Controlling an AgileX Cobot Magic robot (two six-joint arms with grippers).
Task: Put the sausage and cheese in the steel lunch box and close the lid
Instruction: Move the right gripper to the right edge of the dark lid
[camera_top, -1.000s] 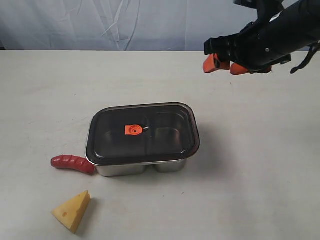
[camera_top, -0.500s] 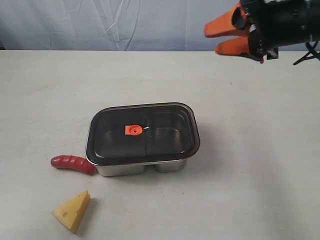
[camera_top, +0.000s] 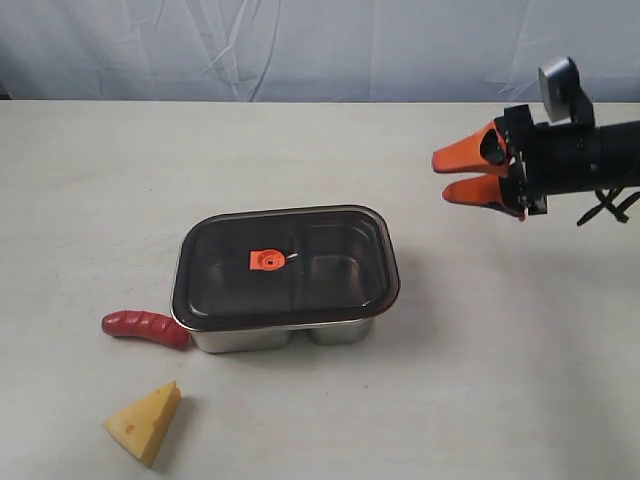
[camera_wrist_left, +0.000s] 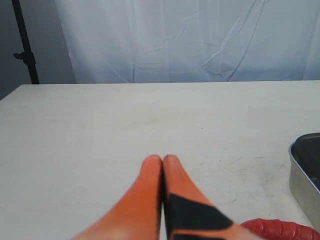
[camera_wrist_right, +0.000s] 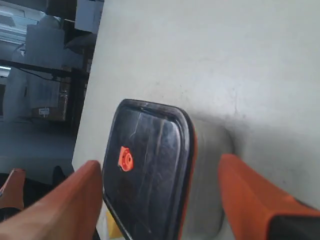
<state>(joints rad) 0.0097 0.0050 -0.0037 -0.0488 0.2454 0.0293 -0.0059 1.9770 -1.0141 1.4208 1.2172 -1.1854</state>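
Observation:
The steel lunch box (camera_top: 285, 337) sits mid-table with the dark lid (camera_top: 290, 265) resting on it, orange valve tab (camera_top: 266, 260) at centre. Against its left side lies the red sausage (camera_top: 145, 327); the yellow cheese (camera_top: 146, 421) lies in front of that. My right gripper (camera_top: 442, 174) hovers open to the right of the box, orange fingers pointing toward it; its wrist view shows the lid (camera_wrist_right: 150, 170) between the spread fingers (camera_wrist_right: 250, 195). My left gripper (camera_wrist_left: 162, 160) is shut and empty, with the sausage (camera_wrist_left: 277, 231) and a box corner (camera_wrist_left: 304, 175) beside it. It is out of the exterior view.
The pale table (camera_top: 500, 380) reaches back to a white cloth backdrop (camera_top: 300, 45). A black stand pole (camera_wrist_left: 25, 45) rises beyond the table's far corner in the left wrist view.
The right gripper has swung from high at the back down and to the right. Its fingers now point left toward the box. Box, lid, sausage and cheese have not moved.

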